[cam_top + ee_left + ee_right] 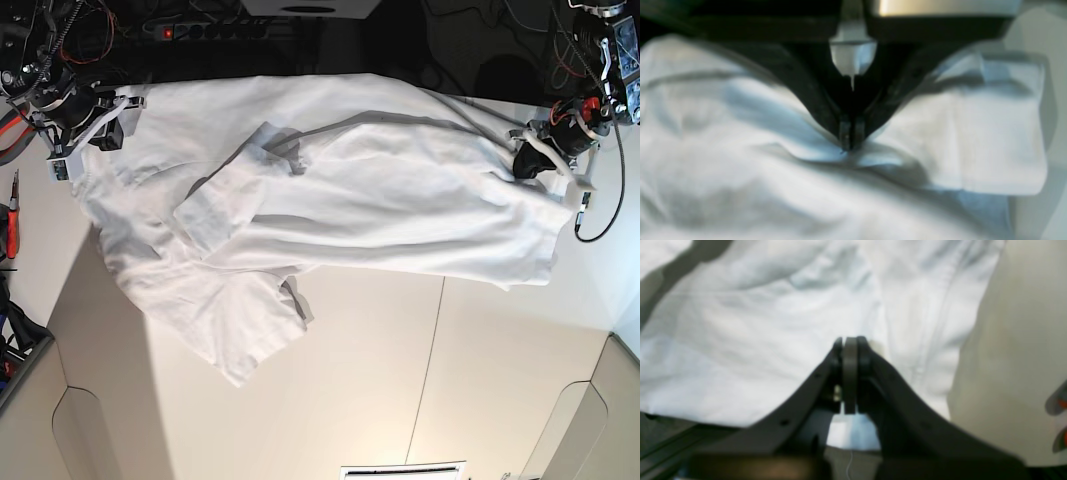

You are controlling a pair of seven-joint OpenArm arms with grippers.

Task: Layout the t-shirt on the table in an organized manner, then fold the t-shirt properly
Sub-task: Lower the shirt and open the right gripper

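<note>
Seen from above, a wide off-white table (400,400) is crossed by one thin dark seam line (432,350). At the far left edge, the right gripper (118,112) is pressed against one end of a white t-shirt (380,190). In the right wrist view, this gripper (849,341) is seen with its jaws drawn fully together and the cloth (756,323) lying directly under and past the tips; whether cloth is pinched between them cannot be told.

The t-shirt is spread in a long crumpled band across the far half of the table. A sleeve (215,210) is folded over the body left of centre, and a loose flap (235,320) hangs toward the near side.

At the far right, the left gripper (528,158) is set on the other end of the shirt. In the left wrist view, its jaws (851,138) are clamped tight on a pinched fold of the t-shirt (973,133).
</note>
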